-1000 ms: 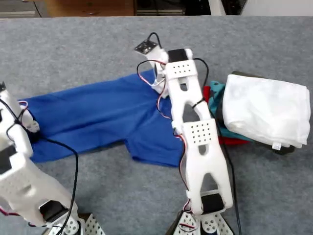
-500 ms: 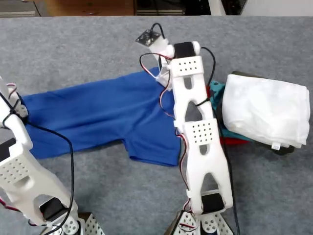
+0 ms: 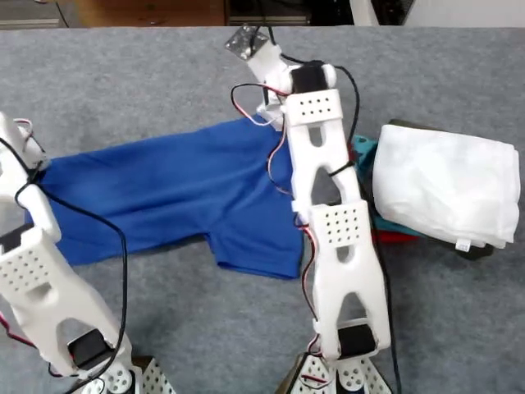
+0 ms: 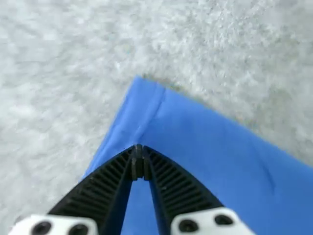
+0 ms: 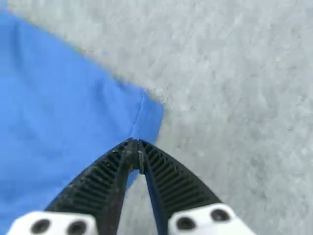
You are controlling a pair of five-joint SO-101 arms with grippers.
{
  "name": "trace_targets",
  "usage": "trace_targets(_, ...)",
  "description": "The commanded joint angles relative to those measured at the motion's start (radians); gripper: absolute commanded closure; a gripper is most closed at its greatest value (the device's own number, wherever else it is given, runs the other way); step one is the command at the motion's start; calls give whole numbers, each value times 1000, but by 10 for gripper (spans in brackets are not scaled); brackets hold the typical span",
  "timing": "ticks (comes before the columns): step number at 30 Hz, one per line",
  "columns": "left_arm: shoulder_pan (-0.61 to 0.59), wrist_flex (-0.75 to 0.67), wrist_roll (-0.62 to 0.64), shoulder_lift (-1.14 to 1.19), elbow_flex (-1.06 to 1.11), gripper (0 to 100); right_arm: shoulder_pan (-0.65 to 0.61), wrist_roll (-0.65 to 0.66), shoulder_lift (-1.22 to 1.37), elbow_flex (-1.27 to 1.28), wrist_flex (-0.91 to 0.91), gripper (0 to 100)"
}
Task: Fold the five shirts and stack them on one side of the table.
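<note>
A blue shirt (image 3: 172, 197) lies spread across the grey table, reaching from the left side to the middle. My left gripper (image 3: 34, 168) is at its left end and is shut on the fabric near a corner; in the left wrist view the fingertips (image 4: 138, 164) pinch the blue cloth (image 4: 220, 147). My right gripper (image 3: 264, 116) is at the shirt's far right corner. In the right wrist view its tips (image 5: 136, 155) are shut on the hem of the blue cloth (image 5: 49, 98).
At the right stands a stack of folded shirts, with a white one (image 3: 447, 185) on top and teal (image 3: 361, 156), red (image 3: 394, 236) and dark layers under it. The right arm's links run between the blue shirt and the stack. Bare grey table (image 3: 123, 82) lies beyond the shirt.
Both grippers have moved toward the far side of the table with the shirt's edge in them, and the far edge of the blue shirt has shifted that way and drawn straighter.
</note>
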Motion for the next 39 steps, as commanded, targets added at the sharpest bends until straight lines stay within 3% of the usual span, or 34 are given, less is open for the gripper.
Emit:
trace_targets(1, -2, -38, 9, 53, -64, 980, -15, 5, 35, -7, -94, 994)
trace_targets(14, -84, 86, 3, 202, -290, 980, 91, 9, 133, -18, -135, 994)
trace_targets(21, -68, 425, 2, 189, -658, 980, 33, 17, 7, -249, 137, 994)
trace_targets(23, -52, 505, 2, 189, -783, 980, 5, 74, -28, -329, 239, 994)
trace_targets(26, -43, 528, -12, 177, -867, 980, -45, 150, -76, -386, 358, 994)
trace_targets(31, -61, 529, -83, 45, -712, 980, -53, 80, -254, -202, 356, 991)
trace_targets(39, -115, 493, -133, -346, -143, 980, -153, 150, -697, 555, 348, 990)
